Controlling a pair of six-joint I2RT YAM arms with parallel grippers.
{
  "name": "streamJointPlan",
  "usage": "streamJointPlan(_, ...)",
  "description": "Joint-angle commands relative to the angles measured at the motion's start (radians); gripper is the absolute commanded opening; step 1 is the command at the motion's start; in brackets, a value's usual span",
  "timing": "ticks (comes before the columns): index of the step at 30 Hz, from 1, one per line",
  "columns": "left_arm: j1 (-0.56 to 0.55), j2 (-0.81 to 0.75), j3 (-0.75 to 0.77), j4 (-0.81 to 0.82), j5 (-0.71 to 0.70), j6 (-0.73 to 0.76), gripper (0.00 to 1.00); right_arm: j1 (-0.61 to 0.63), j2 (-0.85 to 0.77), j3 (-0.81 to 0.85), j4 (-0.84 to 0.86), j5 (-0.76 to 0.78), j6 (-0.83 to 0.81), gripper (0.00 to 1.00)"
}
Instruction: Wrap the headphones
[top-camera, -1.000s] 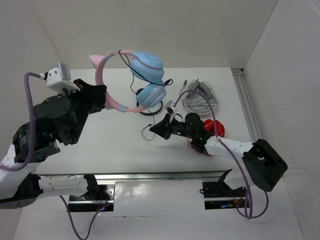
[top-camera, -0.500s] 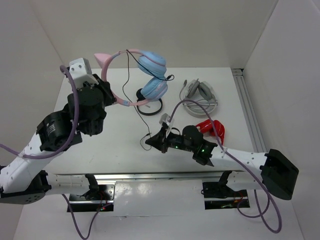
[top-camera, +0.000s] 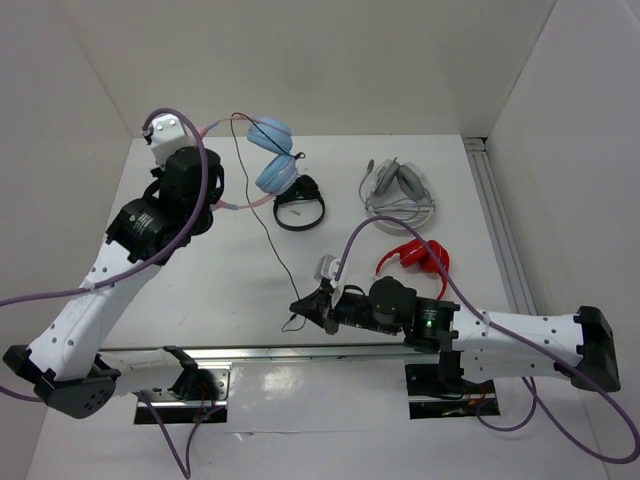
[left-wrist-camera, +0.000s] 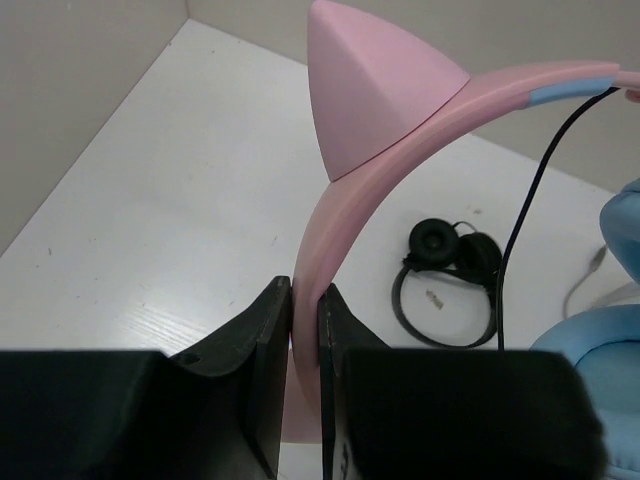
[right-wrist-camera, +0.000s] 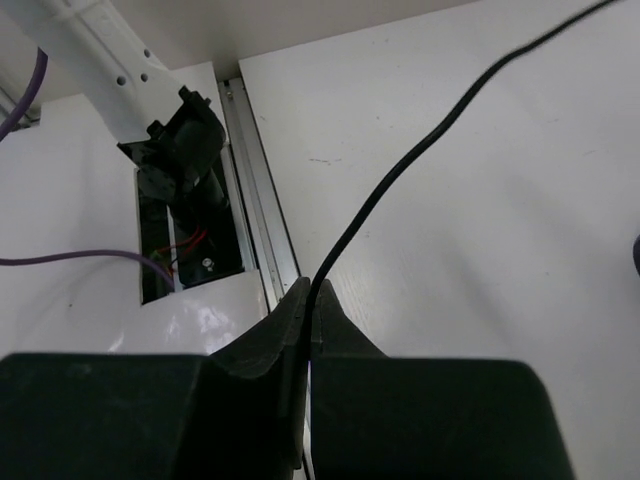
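The headphones with pink cat-eared headband and light blue ear cups hang in the air at the back left. My left gripper is shut on the pink headband, which shows between the jaws in the left wrist view. The thin black cable runs from the headband down toward the table's front edge. My right gripper is shut on the cable near its end; the cable leaves the jaws upward in the right wrist view.
A small all-black pair of headphones lies just right of the blue cups, also in the left wrist view. A grey-white pair and a red pair lie at the right. A metal rail runs along the front edge.
The left arm has swung the headphones left and toward the back wall. The right gripper has drawn the cable end toward the front edge, stretching the cable out.
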Motion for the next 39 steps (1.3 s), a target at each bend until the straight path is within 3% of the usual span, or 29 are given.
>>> streamJointPlan(1, 0.020, 0.003, -0.019, 0.114, 0.039, -0.055, 0.00, 0.038, -0.002, 0.094, -0.106, 0.093, -0.055, 0.00)
streamJointPlan(10, -0.015, 0.012, -0.176, 0.091, -0.062, -0.044, 0.00, 0.062, 0.099, 0.369, -0.284, 0.183, -0.193, 0.00)
streamJointPlan(19, -0.110, 0.059, -0.218, -0.045, -0.127, -0.133, 0.00, 0.062, 0.244, 0.676, -0.476, 0.260, -0.323, 0.00)
streamJointPlan(33, -0.317, 0.027, -0.229, -0.198, -0.108, 0.024, 0.00, -0.012, 0.247, 0.857, -0.697, 0.471, -0.520, 0.00)
streamJointPlan(39, -0.416, -0.057, -0.321, -0.198, -0.070, 0.094, 0.00, -0.012, 0.236, 0.868, -0.677, 0.582, -0.606, 0.00)
